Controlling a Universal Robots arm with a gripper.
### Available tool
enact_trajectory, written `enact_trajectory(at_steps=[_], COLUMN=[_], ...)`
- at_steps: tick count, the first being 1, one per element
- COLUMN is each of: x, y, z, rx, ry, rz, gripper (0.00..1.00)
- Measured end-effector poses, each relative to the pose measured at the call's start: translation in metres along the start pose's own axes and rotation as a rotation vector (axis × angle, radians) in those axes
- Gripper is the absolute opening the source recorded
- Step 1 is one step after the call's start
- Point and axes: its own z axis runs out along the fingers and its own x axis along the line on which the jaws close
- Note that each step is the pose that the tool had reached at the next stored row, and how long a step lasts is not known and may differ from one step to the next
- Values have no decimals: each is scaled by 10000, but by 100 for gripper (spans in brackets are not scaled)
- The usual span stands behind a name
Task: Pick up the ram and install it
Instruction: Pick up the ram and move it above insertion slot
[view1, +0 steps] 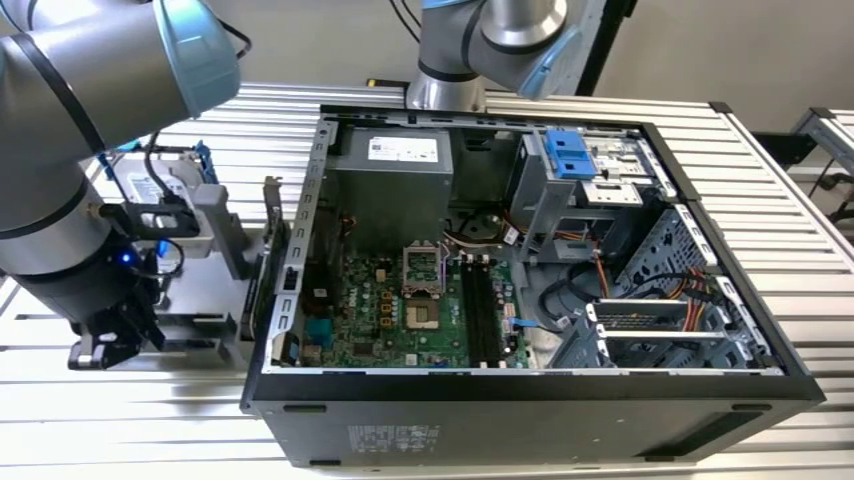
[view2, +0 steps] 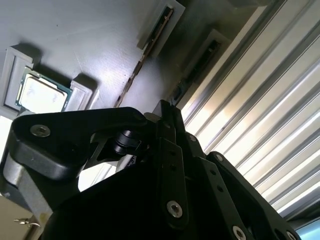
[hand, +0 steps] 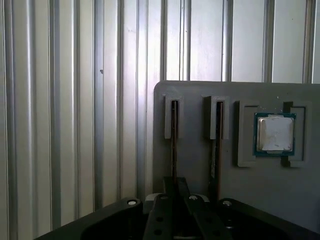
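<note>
A grey tray (hand: 195, 155) is seen in the first wrist view. Two slots are cut in it, and a stick is held on edge in each. The gripper (hand: 176, 186) is placed at the ram (hand: 174, 140), in the slot nearer the tray's edge. Whether it is gripped cannot be told. A square chip (hand: 274, 133) is kept in a pocket beside the other stick (hand: 218, 135).

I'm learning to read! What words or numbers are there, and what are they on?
White sticker on the power supply: print too small to read.
Second sticker on the case: too small to read.
Chip: any marks are too blurred to read.
No text here can be quoted.
</note>
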Motion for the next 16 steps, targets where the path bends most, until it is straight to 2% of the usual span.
enact_trajectory(at_steps=[9, 16], x=[-4, -6], y=[3, 5], z=[-157, -227], rx=[0, 0], ry=[0, 0], rz=[0, 10], gripper=[0, 0])
